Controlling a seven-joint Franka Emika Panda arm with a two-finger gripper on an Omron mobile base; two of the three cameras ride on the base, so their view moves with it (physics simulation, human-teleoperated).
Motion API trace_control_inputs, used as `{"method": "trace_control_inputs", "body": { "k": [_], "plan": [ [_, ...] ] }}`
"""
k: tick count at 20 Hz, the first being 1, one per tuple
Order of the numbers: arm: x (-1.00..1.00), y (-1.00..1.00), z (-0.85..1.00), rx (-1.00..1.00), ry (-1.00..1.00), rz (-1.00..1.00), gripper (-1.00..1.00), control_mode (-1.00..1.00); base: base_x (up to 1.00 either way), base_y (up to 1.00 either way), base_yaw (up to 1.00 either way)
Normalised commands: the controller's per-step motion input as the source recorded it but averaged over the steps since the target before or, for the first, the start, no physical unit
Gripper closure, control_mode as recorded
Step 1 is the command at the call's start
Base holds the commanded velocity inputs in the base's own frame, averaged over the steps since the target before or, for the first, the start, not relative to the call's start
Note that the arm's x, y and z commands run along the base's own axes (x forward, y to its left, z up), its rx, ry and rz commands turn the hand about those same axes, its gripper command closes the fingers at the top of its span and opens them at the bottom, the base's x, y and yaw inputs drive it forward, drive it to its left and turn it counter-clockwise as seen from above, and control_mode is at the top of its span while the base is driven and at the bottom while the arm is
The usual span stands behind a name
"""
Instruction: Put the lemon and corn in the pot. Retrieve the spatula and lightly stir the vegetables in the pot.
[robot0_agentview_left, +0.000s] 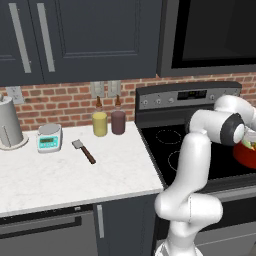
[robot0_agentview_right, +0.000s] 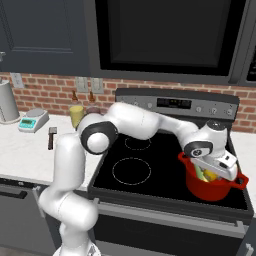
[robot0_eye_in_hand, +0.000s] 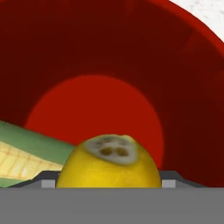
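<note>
Lemon: small bright yellow oval lemon (robot0_eye_in_hand: 108, 162), clamped in the claw (robot0_eye_in_hand: 108, 181), just above the pot floor.
Claw: clenched on the lemon, a dark fingertip at each side; lowered into the pot mouth (robot0_agentview_right: 216, 175).
Corn: pale yellow cob in green husk (robot0_eye_in_hand: 26, 153), lying inside the pot, just beside the lemon.
Pot: round bright red pot (robot0_agentview_right: 212, 187) on the black stovetop (robot0_agentview_right: 150, 165).
Spatula: silver-headed, brown-handled spatula (robot0_agentview_left: 83, 151), flat on the white worktop (robot0_agentview_left: 65, 175), well apart from the pot.
</note>
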Motion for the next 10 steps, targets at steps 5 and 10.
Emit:
{"method": "trace_control_inputs", "body": {
  "k": [5, 10],
  "plan": [
    [0.35, 0.0, -0.08, 0.05, 0.02, 0.08, -1.0, -1.0, 0.0, 0.0, 0.0],
    [0.31, 0.0, 0.0, 0.0, 0.11, 0.07, -1.0, -1.0, 0.0, 0.0, 0.0]
  ]
}}
